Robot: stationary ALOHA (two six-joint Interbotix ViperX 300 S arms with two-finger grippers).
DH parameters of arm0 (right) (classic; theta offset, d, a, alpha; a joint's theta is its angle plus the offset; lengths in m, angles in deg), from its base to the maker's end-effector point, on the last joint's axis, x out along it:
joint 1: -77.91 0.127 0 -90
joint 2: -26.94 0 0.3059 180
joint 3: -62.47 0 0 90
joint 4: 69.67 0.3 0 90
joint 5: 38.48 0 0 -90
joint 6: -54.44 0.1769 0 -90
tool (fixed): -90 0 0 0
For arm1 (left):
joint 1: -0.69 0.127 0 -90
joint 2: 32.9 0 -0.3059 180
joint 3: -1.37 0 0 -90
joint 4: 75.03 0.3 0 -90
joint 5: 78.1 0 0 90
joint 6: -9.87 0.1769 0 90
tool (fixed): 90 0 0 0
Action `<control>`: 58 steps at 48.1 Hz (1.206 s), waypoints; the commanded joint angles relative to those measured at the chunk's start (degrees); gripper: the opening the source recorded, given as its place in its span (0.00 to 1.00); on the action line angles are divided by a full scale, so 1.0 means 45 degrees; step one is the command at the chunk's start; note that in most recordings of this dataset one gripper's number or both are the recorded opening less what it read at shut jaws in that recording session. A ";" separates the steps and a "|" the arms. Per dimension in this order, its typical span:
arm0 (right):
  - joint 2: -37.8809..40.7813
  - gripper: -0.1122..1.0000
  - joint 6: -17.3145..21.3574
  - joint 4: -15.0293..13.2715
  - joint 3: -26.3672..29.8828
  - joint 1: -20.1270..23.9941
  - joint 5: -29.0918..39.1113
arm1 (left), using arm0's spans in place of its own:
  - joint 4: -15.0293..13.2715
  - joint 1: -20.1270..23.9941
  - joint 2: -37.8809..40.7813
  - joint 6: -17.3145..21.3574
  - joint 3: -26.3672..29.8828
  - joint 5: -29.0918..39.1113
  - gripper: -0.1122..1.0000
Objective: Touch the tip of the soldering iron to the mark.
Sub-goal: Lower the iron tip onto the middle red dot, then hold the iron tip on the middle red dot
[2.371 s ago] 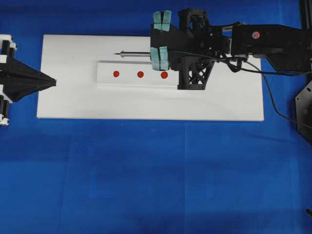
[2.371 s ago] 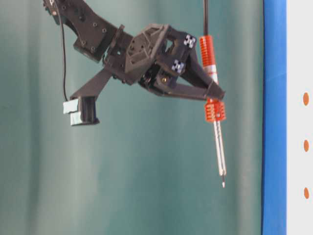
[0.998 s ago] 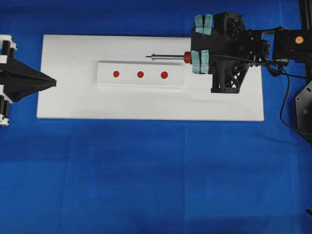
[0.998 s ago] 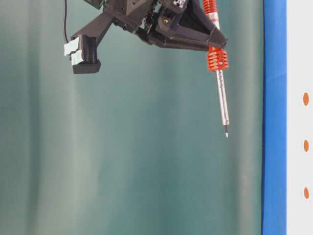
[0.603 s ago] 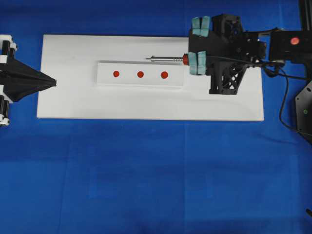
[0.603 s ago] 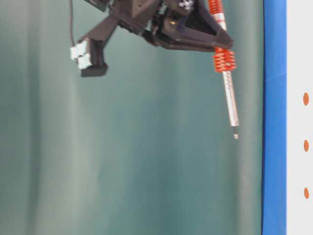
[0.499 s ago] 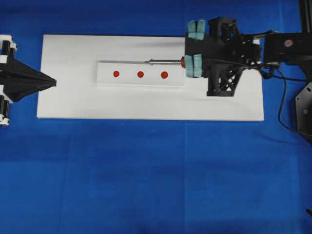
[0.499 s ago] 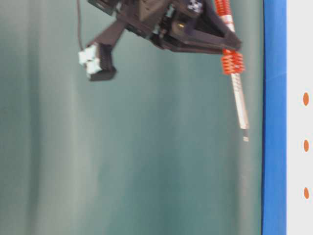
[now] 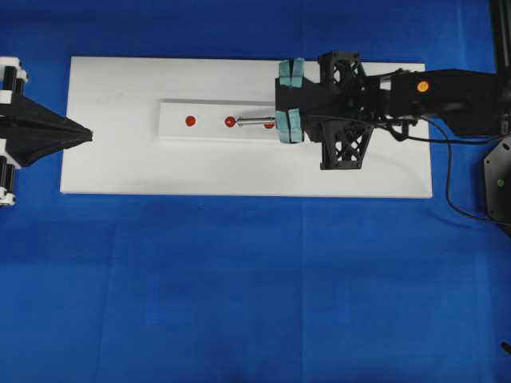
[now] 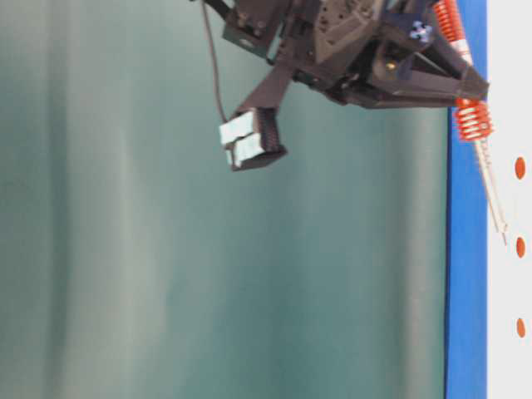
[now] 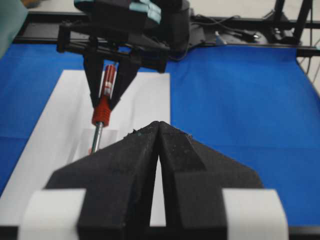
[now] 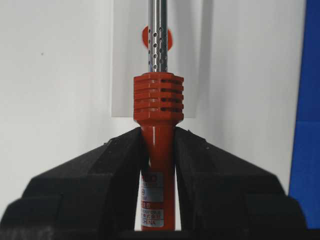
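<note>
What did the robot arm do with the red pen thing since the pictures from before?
The right gripper, clamped on the soldering iron throughout, pulled back to the right, then swung left and sank toward the white strip. The tip now lies by the middle red dot; contact is unclear. The left gripper, shut, the dots and the white board stayed put.

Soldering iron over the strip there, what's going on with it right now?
The right gripper is shut on the soldering iron, holding its orange-red handle with the shaft angled down over the white strip that carries three red marks. In the overhead view the tip sits at the middle mark; the table-level view shows it just at the surface, though actual contact is hard to confirm. The left gripper is shut and parked at the board's left edge, holding nothing.
</note>
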 commanded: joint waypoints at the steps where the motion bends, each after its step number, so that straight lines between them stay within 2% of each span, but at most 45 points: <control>1: 0.0000 0.16 0.0039 0.0020 0.0059 0.0020 -0.0156 | 0.0020 0.0020 0.0098 -0.0020 0.0098 -0.0137 0.10; 58: 0.0098 0.16 0.0039 0.0020 -0.0039 -0.0137 -0.0371 | 0.0020 0.0020 0.0078 -0.0020 0.0098 -0.0137 0.10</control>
